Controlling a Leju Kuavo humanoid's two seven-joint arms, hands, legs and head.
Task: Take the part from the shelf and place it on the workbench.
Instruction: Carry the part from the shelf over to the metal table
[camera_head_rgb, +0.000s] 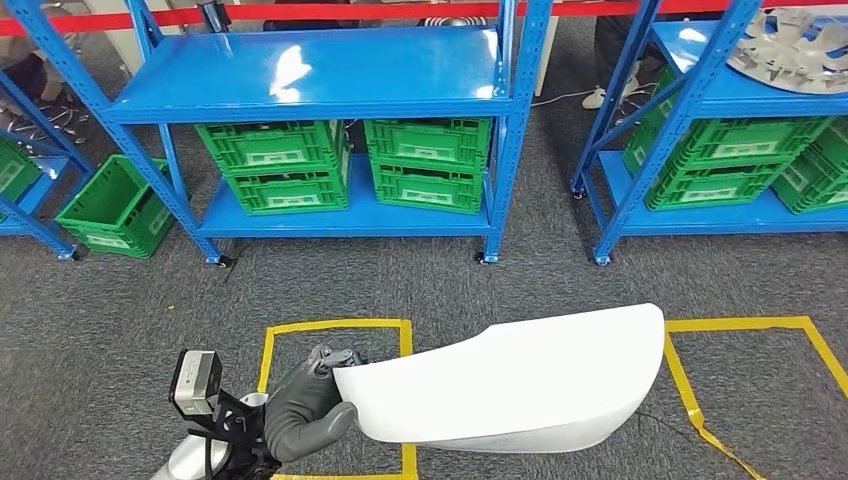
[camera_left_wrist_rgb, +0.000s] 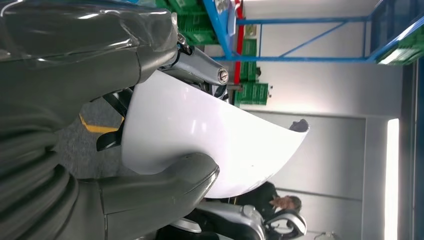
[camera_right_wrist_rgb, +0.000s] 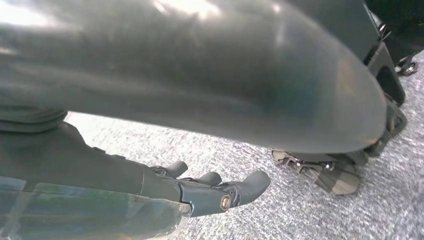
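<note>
Two blue shelving racks (camera_head_rgb: 310, 75) are standing ahead of me on grey carpet (camera_head_rgb: 100, 310), with green crates (camera_head_rgb: 425, 165) sitting on their lower boards. In front of them I am holding a large curved white part (camera_head_rgb: 510, 385) out over the floor, above yellow tape squares (camera_head_rgb: 405, 335). My left hand (camera_head_rgb: 305, 405) is gripping its left edge, thumb pressing one face and fingers (camera_left_wrist_rgb: 200, 67) clamping the other. My right hand (camera_right_wrist_rgb: 220, 192) is hanging empty near the carpet, fingers slightly apart.
</note>
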